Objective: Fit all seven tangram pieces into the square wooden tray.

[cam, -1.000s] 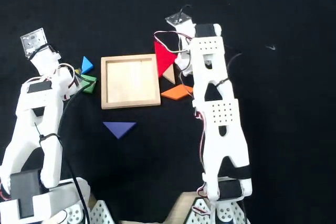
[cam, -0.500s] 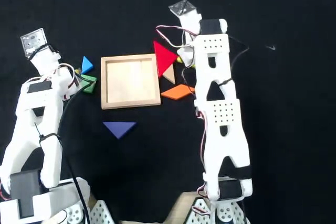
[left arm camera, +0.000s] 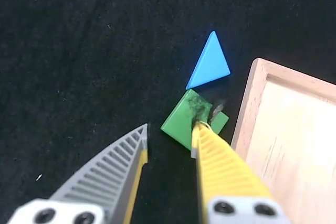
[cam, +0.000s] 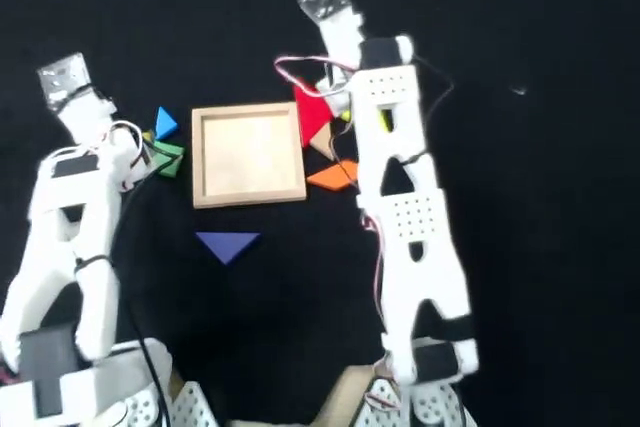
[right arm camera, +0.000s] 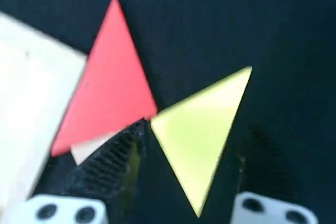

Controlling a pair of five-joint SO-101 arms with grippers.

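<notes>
Right end effector [right arm camera: 191,140] spread wide, straddling the yellow triangle [right arm camera: 202,129]; left end effector [left arm camera: 169,129] parted, empty, by the green piece [left arm camera: 181,121].

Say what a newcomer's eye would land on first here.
The square wooden tray sits empty at mid-table, with bright pieces scattered around it on the black cloth. A big red triangle lies against one side of the tray, and next to it the open right gripper straddles a yellow triangle. On the tray's other side, the open left gripper has one finger at a green piece, beside a small blue triangle.
</notes>
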